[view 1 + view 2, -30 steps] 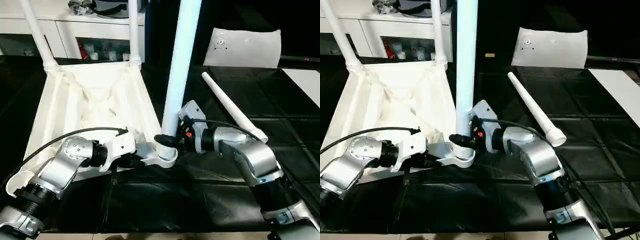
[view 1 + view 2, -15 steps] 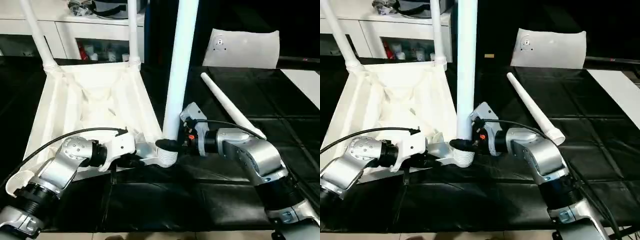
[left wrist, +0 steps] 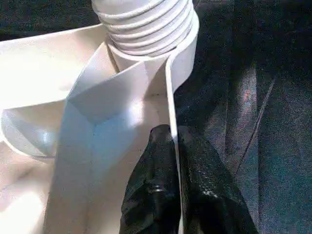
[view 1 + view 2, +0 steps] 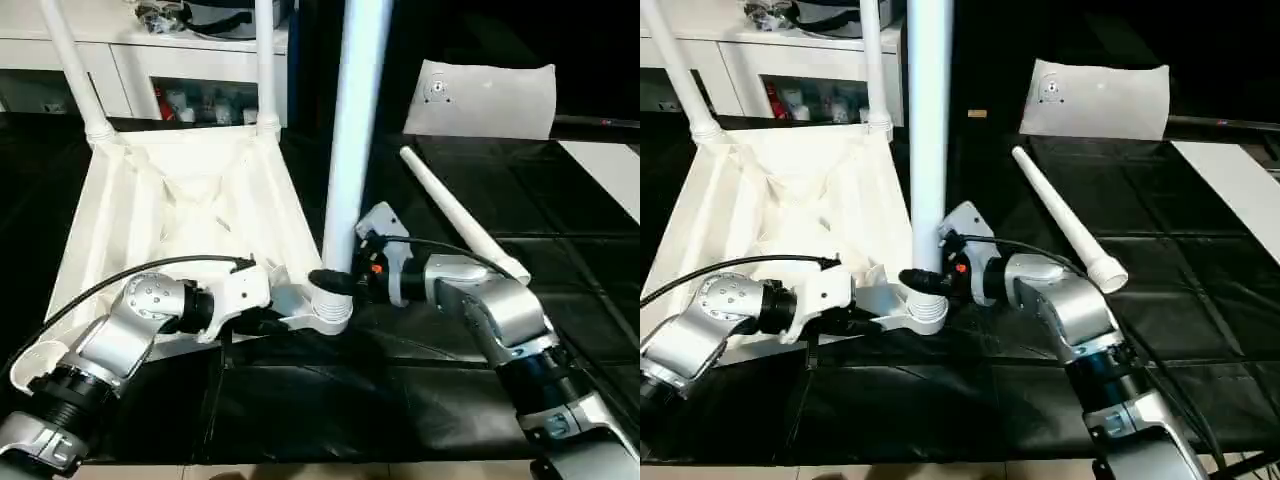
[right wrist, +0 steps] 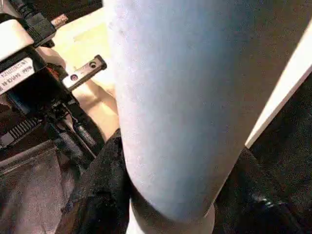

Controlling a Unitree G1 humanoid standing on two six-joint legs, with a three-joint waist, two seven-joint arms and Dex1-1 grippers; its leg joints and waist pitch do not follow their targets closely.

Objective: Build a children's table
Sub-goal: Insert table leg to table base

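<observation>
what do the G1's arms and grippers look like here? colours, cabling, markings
Both forearms are silver, rounded metal casings with black joint rings toward the elbows. Left arm has a round silver joint cap dotted with small screws, a white wrist block, and a black cable arching over it. Right arm carries a white bracket, a black cable and small red-orange marks at the wrist. Each gripper has two black, textured fingers.

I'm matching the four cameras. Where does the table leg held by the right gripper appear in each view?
Left eye: upright leg, centre.
Right eye: left of centre.
Left wrist: its threaded end in the corner socket.
Right wrist: close, between the fingers.
Shared landmark: the socket.
</observation>
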